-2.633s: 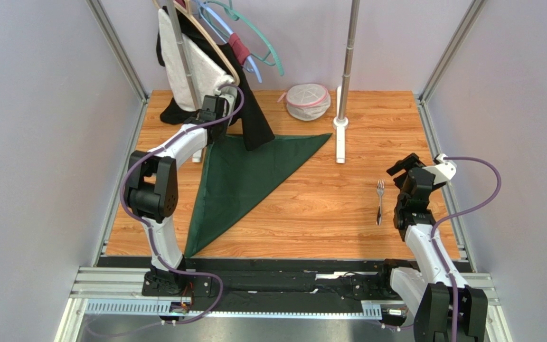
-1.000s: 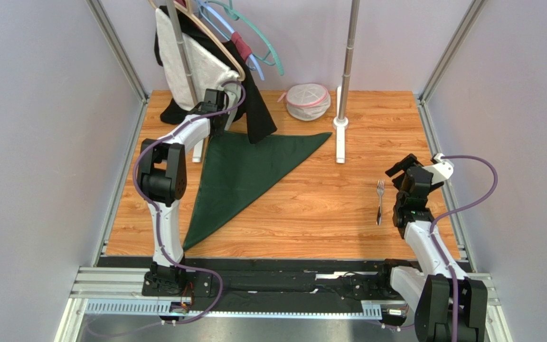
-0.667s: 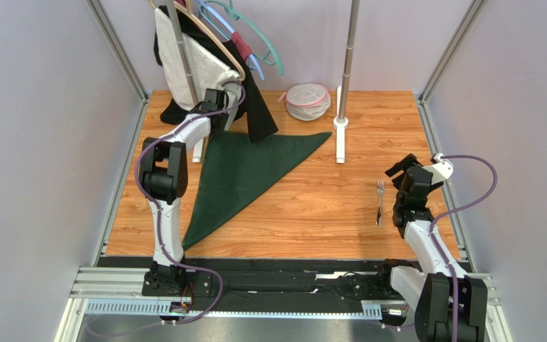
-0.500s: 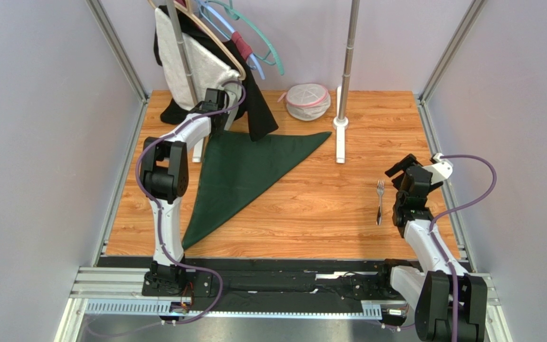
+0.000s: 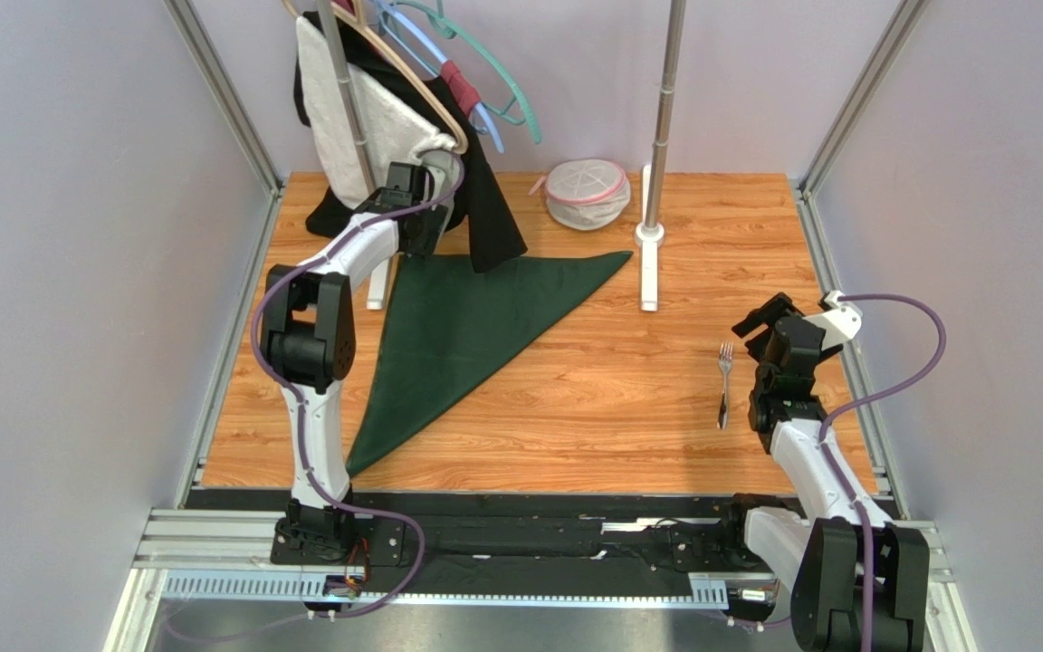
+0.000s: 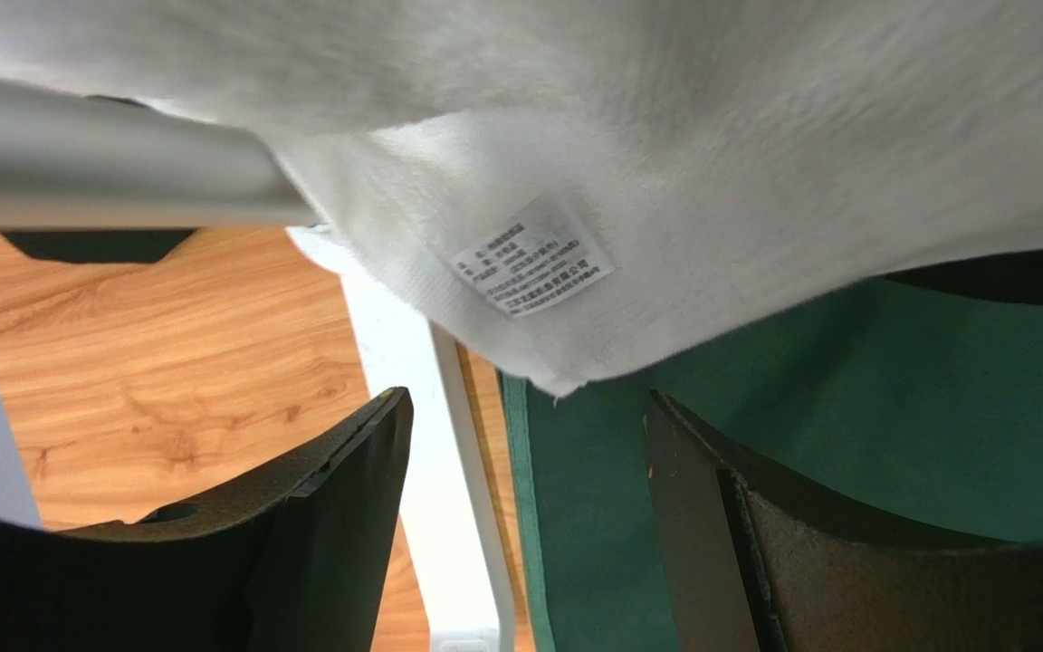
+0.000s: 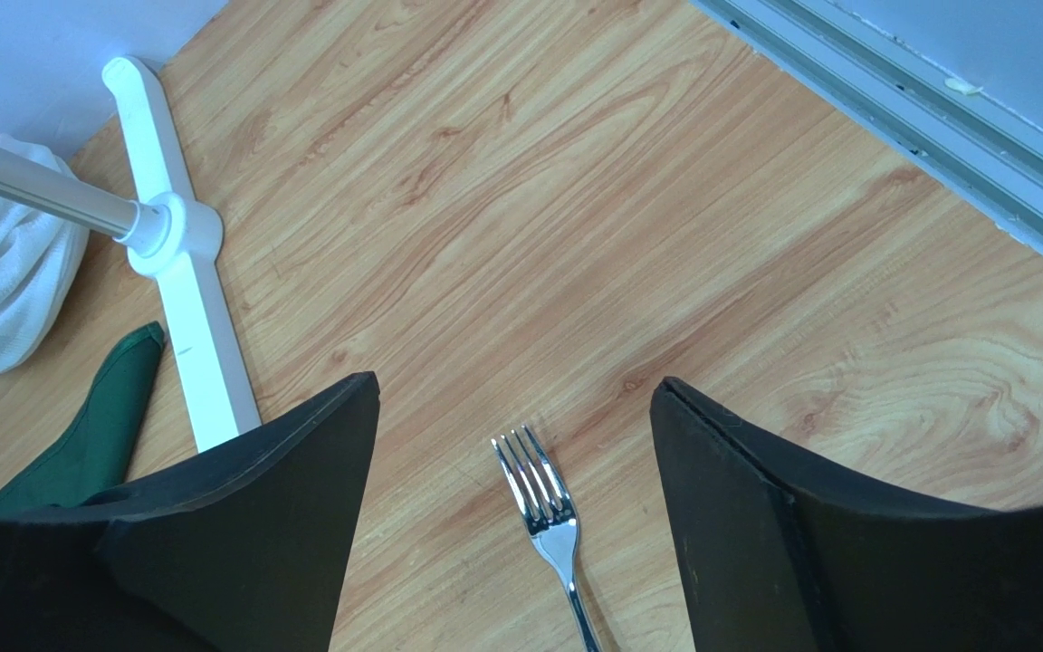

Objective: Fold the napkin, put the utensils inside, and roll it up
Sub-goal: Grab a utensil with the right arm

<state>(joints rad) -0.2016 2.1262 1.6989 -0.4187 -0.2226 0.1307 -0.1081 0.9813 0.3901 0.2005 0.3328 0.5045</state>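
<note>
Napkin [image 5: 466, 333] looks folded, so next the fork [image 7: 548, 516] just beneath the right end effector [image 7: 516, 394] (fingers spread, like the left end effector [image 6: 527, 530]) needs grasping.

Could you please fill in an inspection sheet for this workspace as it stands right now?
Surface: wooden tabletop, bare between cloth and cutlery.
Job's things: green napkin lies flat on the left, folded into a triangle; fork lies apart on the right, not on the napkin.
Clutter: white towel and black garment hang over the napkin's far corner; mesh bag sits at the far edge.
Grippers: left gripper is open, empty, over the napkin's far edge under the towel; right gripper is open, empty, above the fork.
Cables: purple cables run along both arms; no snag seen.
Surroundings: rack pole, aluminium frame, grey walls.
</note>
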